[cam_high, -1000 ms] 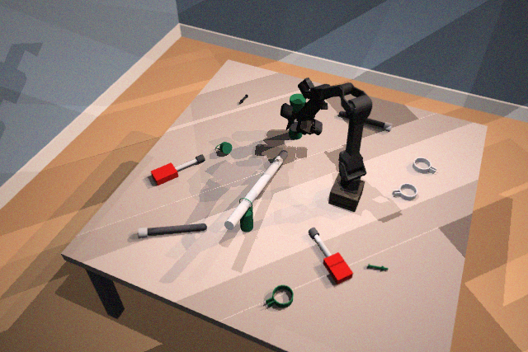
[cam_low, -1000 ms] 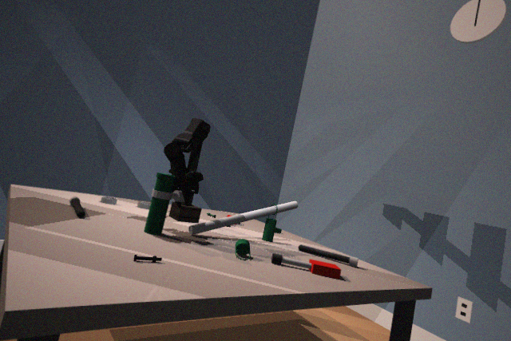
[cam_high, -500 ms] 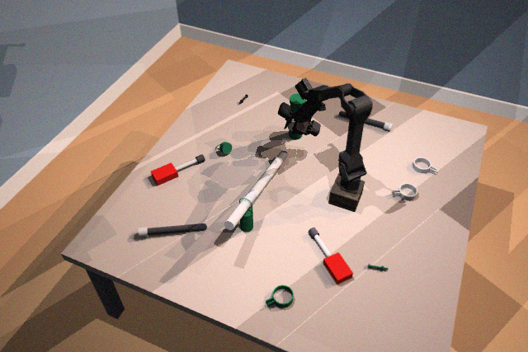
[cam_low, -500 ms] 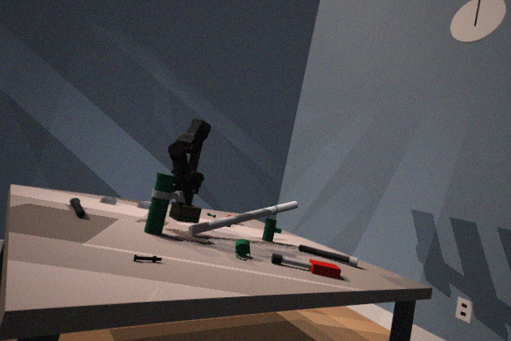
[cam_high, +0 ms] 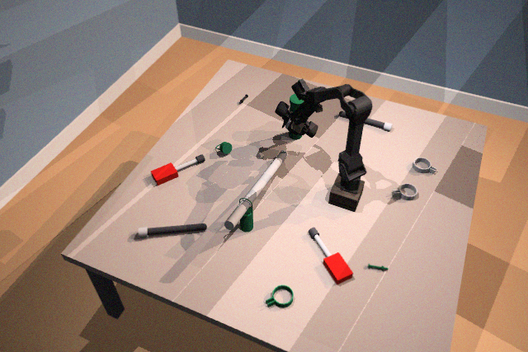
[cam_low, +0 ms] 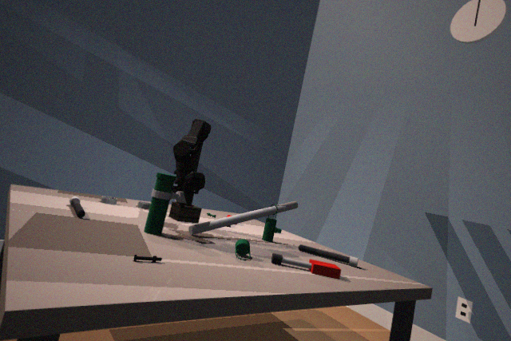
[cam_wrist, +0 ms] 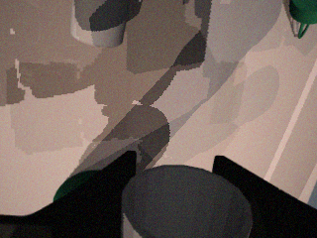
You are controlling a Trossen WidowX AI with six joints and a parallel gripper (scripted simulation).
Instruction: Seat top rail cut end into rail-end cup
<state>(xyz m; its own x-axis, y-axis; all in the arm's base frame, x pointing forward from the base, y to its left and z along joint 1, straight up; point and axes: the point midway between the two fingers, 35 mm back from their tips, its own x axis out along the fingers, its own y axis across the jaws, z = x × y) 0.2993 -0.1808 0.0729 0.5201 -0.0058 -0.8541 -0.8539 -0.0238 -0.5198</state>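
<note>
The pale fence top rail (cam_high: 264, 177) (cam_low: 235, 219) (cam_wrist: 101, 30) slopes through the loop cap on the small green post (cam_high: 247, 222) (cam_low: 269, 230). Its cut end is low at the table, short of the big post and outside the cup. The big green post (cam_low: 156, 217) stands upright with its brace band (cam_low: 160, 194) high up, a little below the post cap (cam_high: 295, 100) (cam_low: 165, 176). My gripper (cam_high: 297, 127) (cam_wrist: 174, 162) is shut on the grey rail-end cup (cam_wrist: 185, 203) (cam_low: 178, 196) beside the post. The cup's attachment to the band is hard to see.
A loose green loop cap (cam_high: 225, 147) (cam_low: 242, 246) lies beside the rail. Two red blocks (cam_high: 164, 173) (cam_high: 337, 267) with white rods, dark rods (cam_high: 174, 230) (cam_high: 370, 121), grey bands (cam_high: 421, 159) (cam_high: 407, 185), a green band (cam_high: 292, 297) and small bolts (cam_high: 243, 99) (cam_high: 378, 267) lie around.
</note>
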